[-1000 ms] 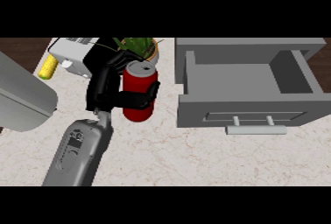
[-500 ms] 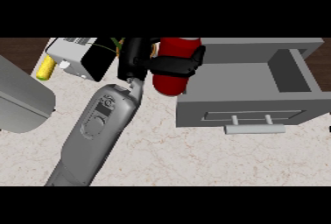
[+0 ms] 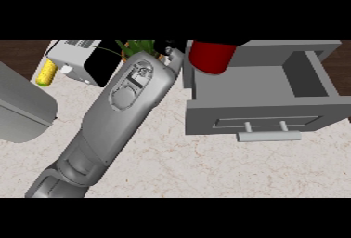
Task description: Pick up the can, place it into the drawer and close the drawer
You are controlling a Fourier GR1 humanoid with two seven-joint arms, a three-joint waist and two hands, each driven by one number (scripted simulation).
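The red can (image 3: pixel 209 58) hangs at the top of the head view, above the back left corner of the open grey drawer (image 3: pixel 254 118). My left hand (image 3: pixel 171 49) is shut on the can. Only black bits of the hand show beside and over the can, and the rest is cut off at the view's top. My grey forearm runs from the lower left up to the hand. The drawer's inside shows nothing in it, and its bar handle (image 3: pixel 269 135) faces me. The can's top end is hidden.
A white and black box (image 3: pixel 82 62) stands at the back left with a yellow item (image 3: pixel 47 74) beside it. Green leaves (image 3: pixel 137 46) show behind my forearm. A large grey body (image 3: pixel 21 107) fills the left edge. Marble counter lies in front of the drawer.
My left hand has carried the can up and to the right, from the counter left of the drawer to above the drawer's back left corner. The drawer has stayed open.
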